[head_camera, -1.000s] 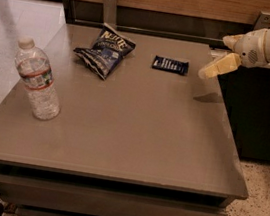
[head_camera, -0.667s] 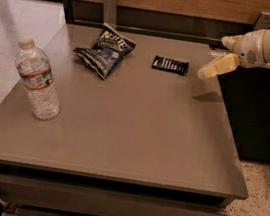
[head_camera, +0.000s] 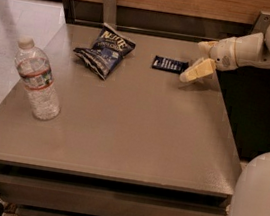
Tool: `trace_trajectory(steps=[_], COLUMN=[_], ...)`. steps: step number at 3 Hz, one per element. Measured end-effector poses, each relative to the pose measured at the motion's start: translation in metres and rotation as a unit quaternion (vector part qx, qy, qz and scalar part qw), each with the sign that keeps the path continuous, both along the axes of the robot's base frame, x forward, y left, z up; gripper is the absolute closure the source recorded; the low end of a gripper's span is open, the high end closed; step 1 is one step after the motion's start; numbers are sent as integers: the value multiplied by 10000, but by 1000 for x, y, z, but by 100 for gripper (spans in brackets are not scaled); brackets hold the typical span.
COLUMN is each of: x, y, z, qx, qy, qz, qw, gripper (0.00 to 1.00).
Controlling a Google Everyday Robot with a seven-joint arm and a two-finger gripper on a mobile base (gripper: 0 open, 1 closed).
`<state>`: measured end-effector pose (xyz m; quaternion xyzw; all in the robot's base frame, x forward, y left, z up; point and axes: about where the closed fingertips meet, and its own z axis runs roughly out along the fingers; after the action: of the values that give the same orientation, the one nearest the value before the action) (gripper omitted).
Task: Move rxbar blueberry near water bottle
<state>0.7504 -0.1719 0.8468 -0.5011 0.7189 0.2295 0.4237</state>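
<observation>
The rxbar blueberry is a small flat dark navy wrapper lying at the back of the grey table. My gripper hovers just to the right of it, low over the table. Its cream fingers are spread apart and hold nothing. The water bottle is clear with a white cap and a white-and-red label. It stands upright near the table's left edge, far from the bar.
A crinkled blue chip bag lies left of the bar at the back. A wooden wall with metal brackets runs behind the table. The robot's white body fills the lower right.
My gripper has moved left and slightly down, closer to the rxbar blueberry. The bar, the chip bag and the bottle have not moved.
</observation>
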Motion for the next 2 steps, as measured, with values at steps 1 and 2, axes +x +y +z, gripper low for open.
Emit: trace_trajectory(steps=[1, 2], x=[16, 21], y=[23, 34], z=[-20, -27], qx=[179, 296], qy=[36, 68], qz=[259, 375], qw=[9995, 9988], gripper=[0, 0])
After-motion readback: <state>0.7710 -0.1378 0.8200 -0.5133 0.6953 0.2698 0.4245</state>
